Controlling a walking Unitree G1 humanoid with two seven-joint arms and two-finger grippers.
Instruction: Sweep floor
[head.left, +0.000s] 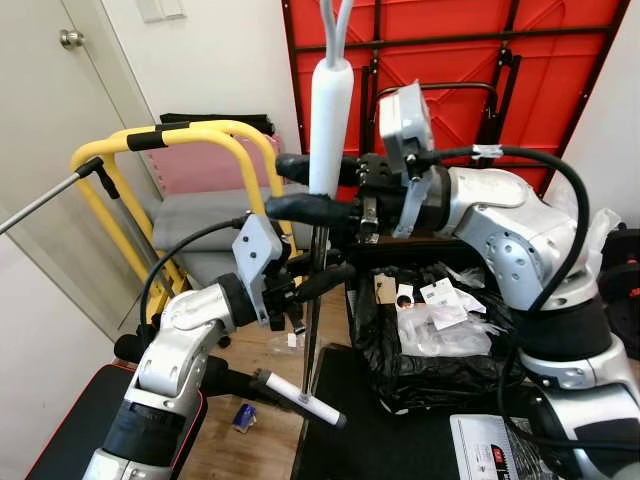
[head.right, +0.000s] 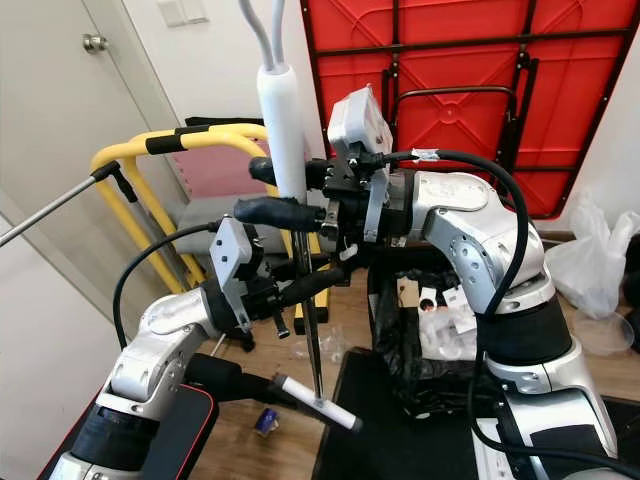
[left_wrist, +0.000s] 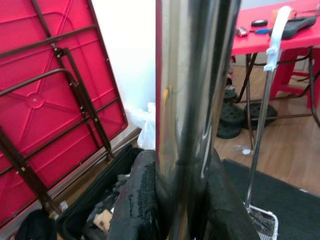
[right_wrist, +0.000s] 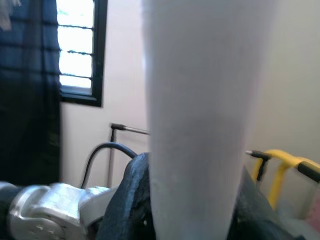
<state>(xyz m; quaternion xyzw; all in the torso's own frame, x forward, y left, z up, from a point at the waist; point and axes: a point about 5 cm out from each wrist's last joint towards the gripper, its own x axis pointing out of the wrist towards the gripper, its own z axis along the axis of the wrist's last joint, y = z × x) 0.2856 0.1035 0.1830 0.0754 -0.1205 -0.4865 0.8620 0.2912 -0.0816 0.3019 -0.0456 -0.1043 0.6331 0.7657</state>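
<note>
The broom stands upright in front of me, a thin metal pole (head.left: 311, 340) topped by a white grip (head.left: 331, 110). My right gripper (head.left: 318, 189) reaches in from the right and is shut on the lower end of the white grip (right_wrist: 200, 125), whose sides are clasped by the black fingers (right_wrist: 131, 200). Lower down, my left gripper (head.left: 316, 278) is shut on the bare metal pole (left_wrist: 192, 100), with its pads (left_wrist: 141, 200) pressed on both sides. The broom's head is in view below.
A black bag of rubbish (head.left: 430, 330) sits on the floor to the right, on a black mat (head.left: 370, 440). A yellow frame (head.left: 180, 140) with a grey seat stands left, a red folded table (head.left: 450, 60) behind. The broom's white head (head.left: 300, 396) sticks out low down.
</note>
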